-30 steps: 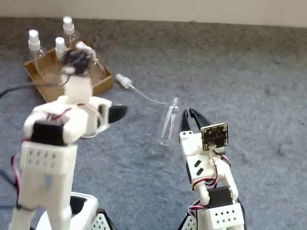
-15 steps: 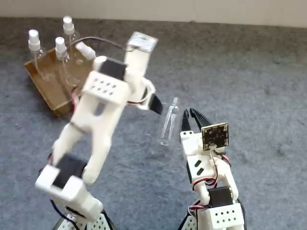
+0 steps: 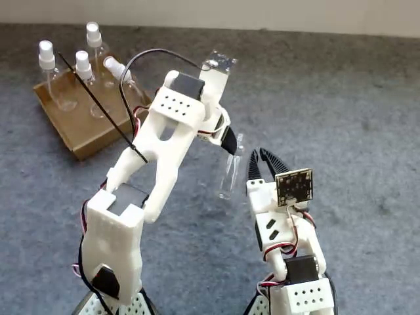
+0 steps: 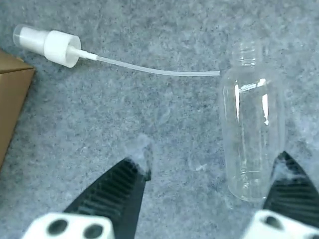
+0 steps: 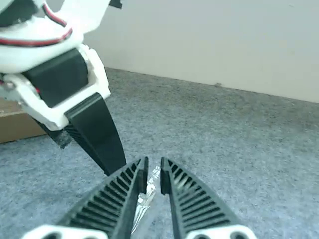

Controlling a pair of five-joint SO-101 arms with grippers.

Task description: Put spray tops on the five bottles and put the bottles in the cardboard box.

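A clear bottle (image 4: pixel 251 139) without a top lies on its side on the grey carpet (image 3: pixel 354 111), also seen from above as bottle (image 3: pixel 228 174). A loose white spray top (image 4: pixel 50 42) lies beyond it, its thin tube reaching to the bottle's neck. My left gripper (image 4: pixel 204 186) hovers open over the bottle's base, the bottle close to one finger. From above, the left gripper (image 3: pixel 227 140) sits at the bottle's neck end. My right gripper (image 5: pixel 152 175) rests shut and empty just right of the bottle, as right gripper (image 3: pixel 262 164) in the high view.
The cardboard box (image 3: pixel 72 134) stands at the back left and holds several capped bottles (image 3: pixel 82 72), one leaning. A box corner (image 4: pixel 10 94) is close to the spray top. A pale wall (image 5: pixel 224 45) bounds the far side. Open carpet stretches to the right.
My left arm has swung from over the cardboard box across to the lying bottle and now covers the spray top in the high view. The right arm has stayed still.
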